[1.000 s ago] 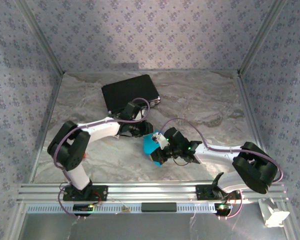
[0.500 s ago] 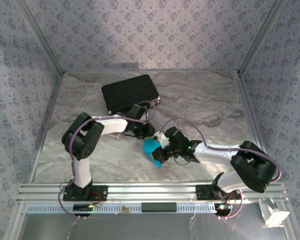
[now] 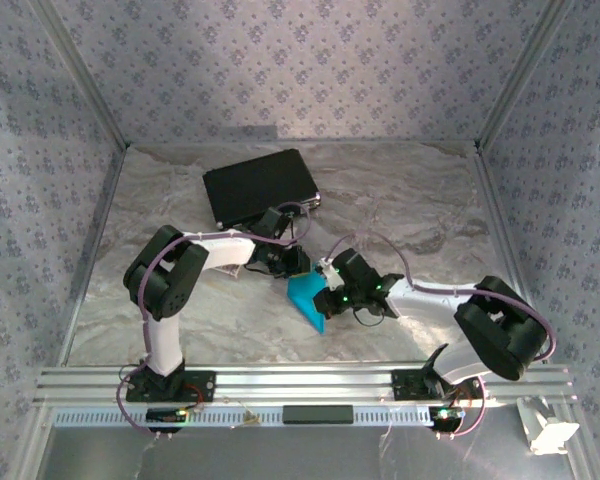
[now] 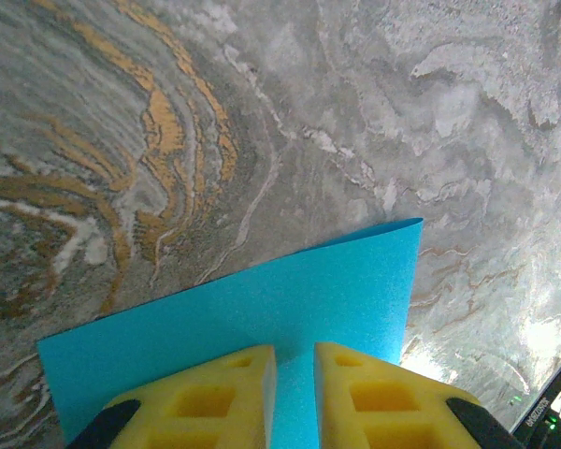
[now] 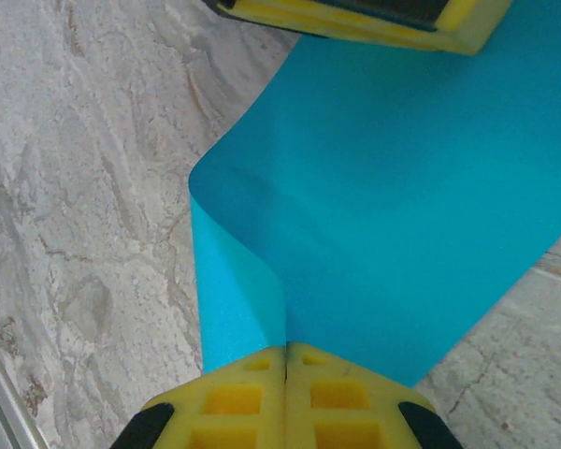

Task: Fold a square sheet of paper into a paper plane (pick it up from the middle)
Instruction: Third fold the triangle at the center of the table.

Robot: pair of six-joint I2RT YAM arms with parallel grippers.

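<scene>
Left arm (image 3: 165, 280) has reared its elbow up since a second ago and pulled in on the near side of the black case (image 3: 260, 187). The blue sheet now reads as a sharper wedge than the blob it was.

Going down in size: marble table (image 3: 420, 200), then both arms, then the case at the back, the arms meeting just in front of it. The square sheet of paper (image 3: 306, 297) sits between the two wrists, a bit nearer than the case and off to its right.

Right gripper (image 5: 286, 360) is clamped tight on a doubled-over bit of the sheet, and the layers curl away from the pinch with no hard crease. Left gripper (image 4: 294, 360) has its jaws a slit apart, tips over the flat face of the sheet, so it isn't pinching anything. Can't say if the tips actually touch.

What worries me is that the bend is just a soft roll. If the left tips press down while the edges are out of line, the crease would probably set crooked. If either arm pulls away from the case, the thin paper could slip out of the pinch or tear there.
</scene>
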